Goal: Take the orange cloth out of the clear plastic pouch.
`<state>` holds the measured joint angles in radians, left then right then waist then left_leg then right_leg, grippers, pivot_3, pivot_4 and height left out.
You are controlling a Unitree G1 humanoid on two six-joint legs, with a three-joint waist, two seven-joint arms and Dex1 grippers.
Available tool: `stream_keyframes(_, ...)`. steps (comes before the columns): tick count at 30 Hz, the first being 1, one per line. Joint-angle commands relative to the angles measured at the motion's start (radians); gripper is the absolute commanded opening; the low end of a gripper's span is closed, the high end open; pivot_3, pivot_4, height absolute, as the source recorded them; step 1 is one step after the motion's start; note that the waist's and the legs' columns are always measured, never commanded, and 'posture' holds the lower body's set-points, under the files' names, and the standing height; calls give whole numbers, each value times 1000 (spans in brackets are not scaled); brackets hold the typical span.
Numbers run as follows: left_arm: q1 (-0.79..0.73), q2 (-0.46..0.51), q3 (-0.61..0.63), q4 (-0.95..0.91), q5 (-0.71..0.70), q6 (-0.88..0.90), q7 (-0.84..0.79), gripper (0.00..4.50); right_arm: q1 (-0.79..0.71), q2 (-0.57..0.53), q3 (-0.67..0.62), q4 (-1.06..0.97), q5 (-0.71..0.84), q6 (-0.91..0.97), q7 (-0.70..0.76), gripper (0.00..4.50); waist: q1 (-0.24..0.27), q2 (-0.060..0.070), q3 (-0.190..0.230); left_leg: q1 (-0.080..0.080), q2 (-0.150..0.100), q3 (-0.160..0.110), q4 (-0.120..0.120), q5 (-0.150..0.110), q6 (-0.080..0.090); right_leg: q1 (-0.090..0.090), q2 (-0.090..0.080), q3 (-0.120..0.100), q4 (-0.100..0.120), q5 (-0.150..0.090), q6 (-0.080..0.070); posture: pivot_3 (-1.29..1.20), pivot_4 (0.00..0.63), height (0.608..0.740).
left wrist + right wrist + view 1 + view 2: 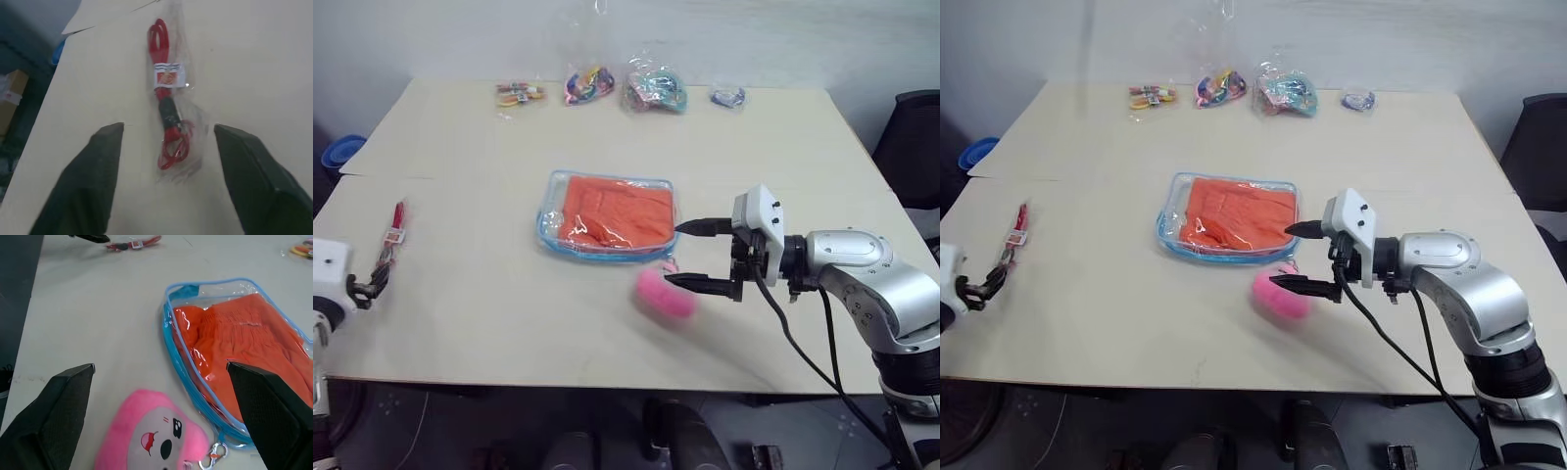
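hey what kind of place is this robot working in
Probably an office or lab test area, not a home: a plain pale wooden table against a bare wall, a black office chair beside it, and small bagged trinkets laid in a row like test props.

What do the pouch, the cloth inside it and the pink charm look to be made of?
Clear plastic pouch: likely glossy transparent vinyl, given glare streaks and see-through walls, with light-blue edging. Orange cloth: soft woven or knit fabric, matte, creased and folded. Pink plush charm: fuzzy plush with a printed face, on a shiny metal-looking clasp.
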<state>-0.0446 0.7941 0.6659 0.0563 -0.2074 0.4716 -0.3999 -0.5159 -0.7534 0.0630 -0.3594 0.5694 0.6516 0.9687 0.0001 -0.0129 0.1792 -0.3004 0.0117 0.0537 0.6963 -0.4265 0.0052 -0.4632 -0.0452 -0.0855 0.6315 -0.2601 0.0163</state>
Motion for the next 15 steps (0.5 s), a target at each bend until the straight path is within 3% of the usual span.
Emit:
stream_keyframes(1,-48,75,117,-183,-204,119,-122,3923,24,-21,-41,-20,-9,-18,-3,4500,-1,0,0,0,0,0,0,0,0,0,0,0,0,0,0,0,150,740)
stream_keyframes(5,-114,189,54,-373,-428,210,-342,3923,61,-39,-74,-57,5,-8,-6,4500,12,0,0,-2,0,-3,2,0,0,1,-1,-3,-1,0,0,0,150,740)
stream_keyframes(10,-291,273,-277,-379,-421,149,-525,3923,107,-59,-119,-112,5,8,-36,4500,6,12,0,-1,-2,-3,1,0,0,2,-1,-2,-4,1,1,0,150,740)
stream_keyframes(15,-439,284,-628,-165,-91,-227,-690,3923,133,-71,-153,-187,55,65,-68,4500,-10,11,1,-1,0,-2,1,2,-4,1,3,-2,-2,2,-1,0,150,740)
